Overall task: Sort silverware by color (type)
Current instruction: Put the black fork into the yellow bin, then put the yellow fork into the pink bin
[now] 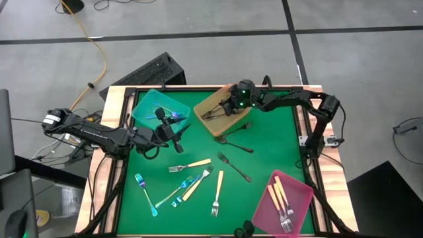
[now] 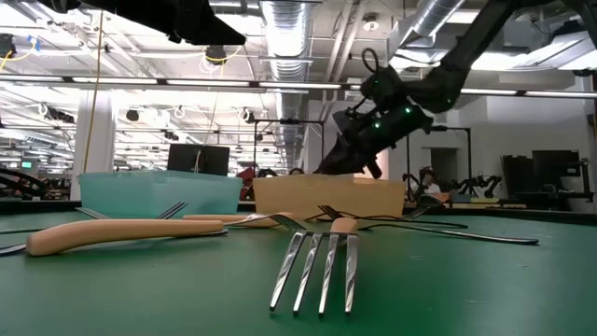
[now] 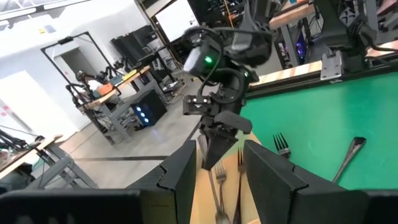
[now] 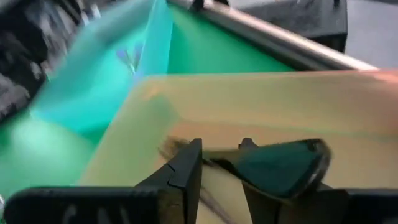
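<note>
Surface: we saw a green felt-topped table (image 1: pixel 264 142) with a pale wooden rim, standing on a grey concrete floor (image 1: pixel 357 59).
Room: in the low view we looked across into a large hall with ceiling ducts (image 2: pixel 298 19) and benches with monitors far back.
Trays: a translucent teal plastic tray (image 1: pixel 147 106) sat near the far-left corner, an amber plastic tray (image 1: pixel 210 102) just beside it at the far middle, and a pink plastic tray (image 1: pixel 301 198) at the near-right corner.
Loose silverware: cream-handled forks (image 1: pixel 189 165) and iridescent blue forks (image 1: pixel 145 194) lay scattered over the near-left half; two dark grey metal forks (image 1: pixel 234 167) lay near the middle.
Sorted silverware: cream-handled pieces (image 1: pixel 281 201) lay in the pink tray, blue pieces in the teal tray, dark ones in the amber tray.
Open room: the right middle of the felt was bare, well apart from both arms.
Left gripper (image 1: pixel 177 135): it hung over the felt just beside the teal tray; in its wrist view its jaws stood apart with nothing between them.
Right gripper (image 1: pixel 228 109): it reached down into the amber tray; its jaws stood a little apart around a dark flat utensil end (image 4: pixel 280 165), and we could not tell whether they pressed on it.
</note>
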Controlling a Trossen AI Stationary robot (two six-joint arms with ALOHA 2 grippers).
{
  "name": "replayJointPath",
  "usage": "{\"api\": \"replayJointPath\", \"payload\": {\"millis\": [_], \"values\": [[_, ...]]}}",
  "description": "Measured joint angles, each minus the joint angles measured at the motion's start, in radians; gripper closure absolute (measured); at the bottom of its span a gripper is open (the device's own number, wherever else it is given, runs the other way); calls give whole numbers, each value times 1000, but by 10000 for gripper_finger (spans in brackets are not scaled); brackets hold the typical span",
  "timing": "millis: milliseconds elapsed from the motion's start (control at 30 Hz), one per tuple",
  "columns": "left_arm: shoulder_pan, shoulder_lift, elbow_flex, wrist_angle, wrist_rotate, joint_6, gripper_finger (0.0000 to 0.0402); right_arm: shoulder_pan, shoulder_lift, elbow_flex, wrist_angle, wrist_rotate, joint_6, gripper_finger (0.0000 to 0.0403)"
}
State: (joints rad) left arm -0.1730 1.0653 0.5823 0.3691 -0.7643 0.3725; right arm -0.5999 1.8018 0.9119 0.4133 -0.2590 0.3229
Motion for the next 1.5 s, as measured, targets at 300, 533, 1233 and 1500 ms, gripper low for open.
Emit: {"api": "replayJointPath", "payload": {"millis": [300,533,1233,1500], "values": [[0,0,0,1,-1,-2,279,25,-3,156,-390,166,-246,275],[4,0,0,2,-2,-3,279,50,-3,230,-500,230,-328,277],[5,0,0,-186,205,-245,279,211,-333,430,-1251,358,-415,277],[-10,0,0,-507,385,-507,279,337,-428,428,-1442,349,-265,277]]}}
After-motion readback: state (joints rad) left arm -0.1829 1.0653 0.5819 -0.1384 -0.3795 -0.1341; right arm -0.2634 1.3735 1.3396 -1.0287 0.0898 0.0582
